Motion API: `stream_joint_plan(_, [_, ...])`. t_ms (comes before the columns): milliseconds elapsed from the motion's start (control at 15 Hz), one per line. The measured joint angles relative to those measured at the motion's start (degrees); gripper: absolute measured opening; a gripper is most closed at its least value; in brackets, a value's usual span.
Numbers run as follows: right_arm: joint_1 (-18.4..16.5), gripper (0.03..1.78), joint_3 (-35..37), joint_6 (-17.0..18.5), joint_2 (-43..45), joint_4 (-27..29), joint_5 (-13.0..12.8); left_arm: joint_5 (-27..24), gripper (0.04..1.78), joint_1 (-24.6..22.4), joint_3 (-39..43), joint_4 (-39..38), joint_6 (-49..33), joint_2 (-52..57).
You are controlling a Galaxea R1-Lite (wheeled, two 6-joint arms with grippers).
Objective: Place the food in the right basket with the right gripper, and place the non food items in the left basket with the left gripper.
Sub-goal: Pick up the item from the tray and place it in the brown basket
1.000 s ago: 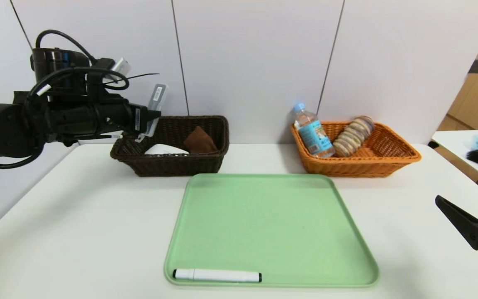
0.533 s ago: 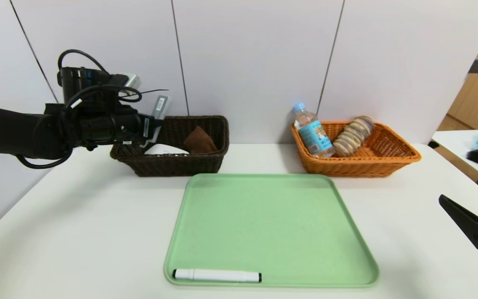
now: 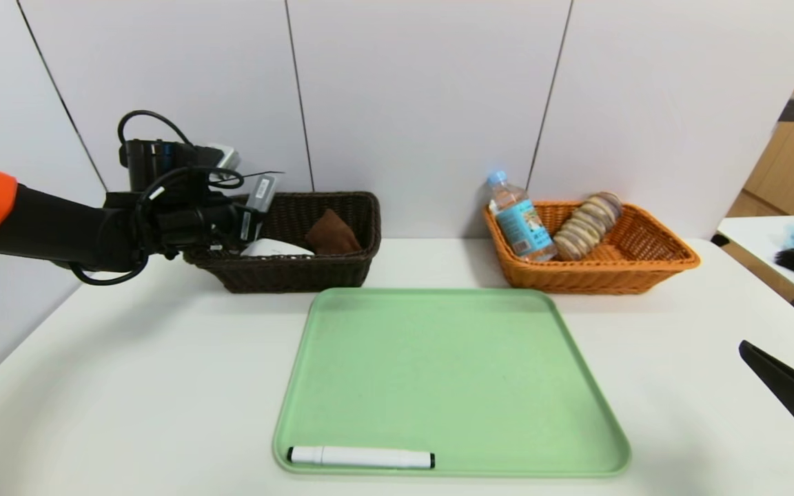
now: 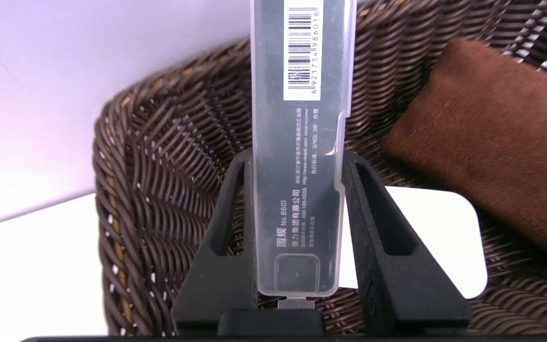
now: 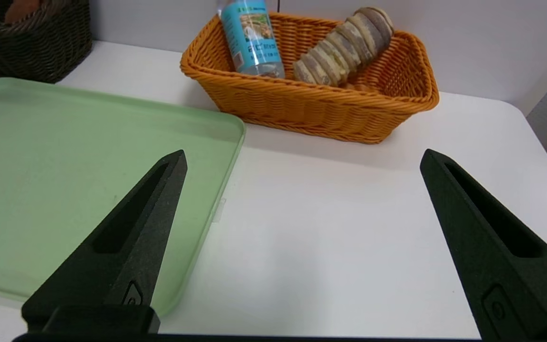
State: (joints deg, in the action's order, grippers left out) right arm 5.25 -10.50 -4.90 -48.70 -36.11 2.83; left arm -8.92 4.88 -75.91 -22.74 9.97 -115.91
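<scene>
The left gripper (image 4: 297,161) clamps a translucent plastic case (image 4: 299,156) bearing a barcode label, holding it above the left end of the dark brown wicker basket (image 3: 287,272), where a brown cloth (image 3: 331,233) and a white item (image 3: 276,248) lie. On the green tray (image 3: 449,372), a white marker (image 3: 360,457) with black ends rests near the front edge. The orange basket (image 3: 593,272) holds a water bottle (image 3: 520,219) and a stack of sandwich cookies (image 3: 586,226). The right gripper (image 5: 302,161), jaws spread wide and empty, hangs well above the white table (image 3: 128,358) right of the tray.
</scene>
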Motion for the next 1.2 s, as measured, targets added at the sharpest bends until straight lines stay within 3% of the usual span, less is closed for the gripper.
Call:
stream_joint_plan(667, [0.0,1.69,-0.94,0.11,0.63,0.04,0.01,-0.06,0.57,-0.89,0.15,0.28,0.02,-0.79])
stream_joint_plan(933, [0.0,1.69,-0.85,0.11,0.59,0.09,0.01,-0.09,1.02,-1.11,0.23,-1.49,-0.61,-0.83])
stream_joint_plan(1200, [0.0,1.69,-0.85,0.13,0.55,0.12,0.01,-0.55,1.3,-1.13,0.33,-2.69,-0.55,-0.02])
